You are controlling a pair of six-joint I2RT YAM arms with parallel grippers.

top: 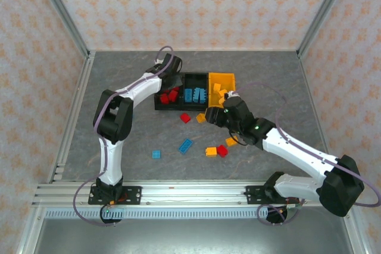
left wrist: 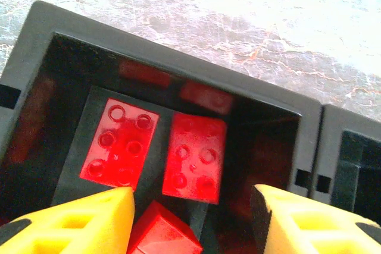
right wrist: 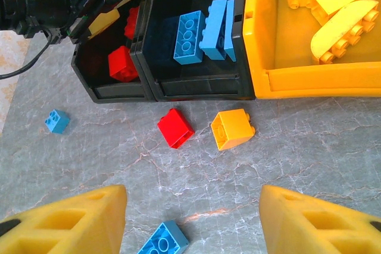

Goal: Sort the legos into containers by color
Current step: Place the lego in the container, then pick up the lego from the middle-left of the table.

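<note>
The containers stand in a row: a black bin with red legos, a black bin with blue legos, and an orange-yellow bin with yellow ones. My left gripper is open over the red bin. Two red legos lie flat inside, and a third sits tilted close to the left finger. My right gripper is open above the table with nothing between its fingers. Beyond it lie a red lego and an orange one.
Loose legos lie in front of the bins: blue ones, an orange and red pair, and an orange one by the right arm. A metal rail runs along the near edge. Patterned walls enclose the table.
</note>
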